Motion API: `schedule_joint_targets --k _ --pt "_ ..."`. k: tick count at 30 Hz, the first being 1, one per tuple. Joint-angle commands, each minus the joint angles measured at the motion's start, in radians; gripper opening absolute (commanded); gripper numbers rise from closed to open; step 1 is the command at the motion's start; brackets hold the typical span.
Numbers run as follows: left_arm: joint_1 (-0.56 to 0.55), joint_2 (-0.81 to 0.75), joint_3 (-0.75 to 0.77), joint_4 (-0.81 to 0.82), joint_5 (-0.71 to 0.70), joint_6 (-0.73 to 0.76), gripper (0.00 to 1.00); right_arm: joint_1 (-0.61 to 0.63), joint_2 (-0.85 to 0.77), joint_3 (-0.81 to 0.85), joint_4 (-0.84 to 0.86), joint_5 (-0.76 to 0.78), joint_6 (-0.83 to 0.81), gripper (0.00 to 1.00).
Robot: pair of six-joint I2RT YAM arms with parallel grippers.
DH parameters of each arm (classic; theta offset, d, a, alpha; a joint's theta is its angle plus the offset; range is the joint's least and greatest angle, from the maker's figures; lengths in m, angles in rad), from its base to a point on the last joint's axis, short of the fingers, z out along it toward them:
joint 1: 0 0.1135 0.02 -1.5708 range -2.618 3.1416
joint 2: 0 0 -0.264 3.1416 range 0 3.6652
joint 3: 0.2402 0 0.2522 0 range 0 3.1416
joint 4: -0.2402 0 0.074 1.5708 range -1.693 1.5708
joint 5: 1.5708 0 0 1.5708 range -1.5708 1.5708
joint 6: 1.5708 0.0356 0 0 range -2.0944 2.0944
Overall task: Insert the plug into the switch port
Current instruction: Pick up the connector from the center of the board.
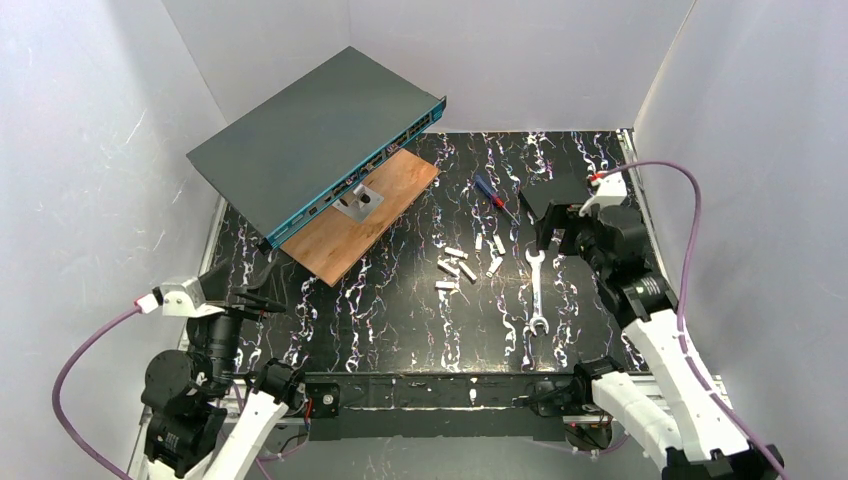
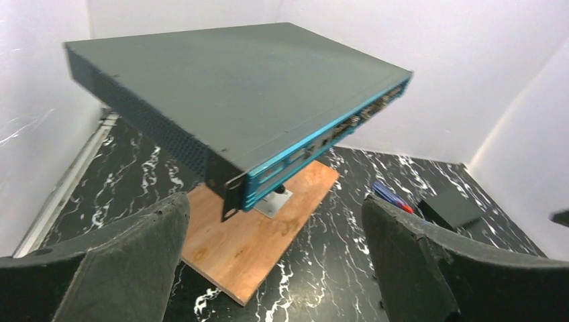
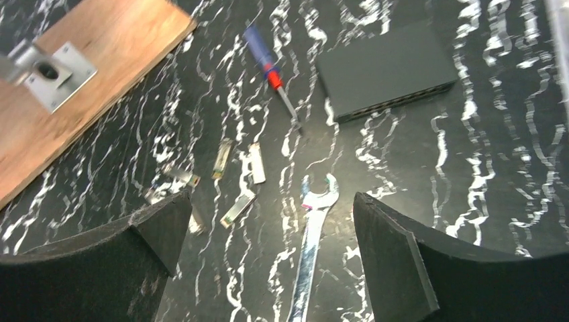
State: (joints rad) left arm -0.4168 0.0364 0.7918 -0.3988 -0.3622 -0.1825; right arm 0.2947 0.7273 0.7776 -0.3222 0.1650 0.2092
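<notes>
L gripper point(image 2: 275, 228) and R gripper point(image 3: 268, 221) both gape empty. Plugs point(image 3: 255, 164) cluster just ahead-left of R gripper, wrench point(image 3: 310, 235) on table far below its fingers; closing now would snag nothing.

I can read no text, label, brand or number in any of my views. The teal port edge of the switch point(image 2: 315, 139) is too blurred for me to make out any marking. The small black box point(image 3: 386, 67) on the bench shows no lettering in view.
</notes>
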Motion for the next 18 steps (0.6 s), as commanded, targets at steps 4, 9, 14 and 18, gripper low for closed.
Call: schedule_joint_targets --k 4,9,14,18 --pt "-0.009 0.171 0.155 -0.079 0.287 0.044 0.98 -0.003 0.216 0.169 -0.121 -0.284 0.054 0.99" --pt "-0.010 0.328 0.291 -0.179 0.399 0.084 0.98 0.093 0.355 0.197 -0.097 -0.311 0.079 0.98" --pt "-0.010 0.457 0.403 -0.261 0.515 0.090 0.98 0.290 0.518 0.258 -0.077 -0.204 0.083 0.95" --pt "-0.010 0.550 0.479 -0.326 0.590 0.087 0.98 0.407 0.627 0.292 -0.053 -0.093 0.095 0.92"
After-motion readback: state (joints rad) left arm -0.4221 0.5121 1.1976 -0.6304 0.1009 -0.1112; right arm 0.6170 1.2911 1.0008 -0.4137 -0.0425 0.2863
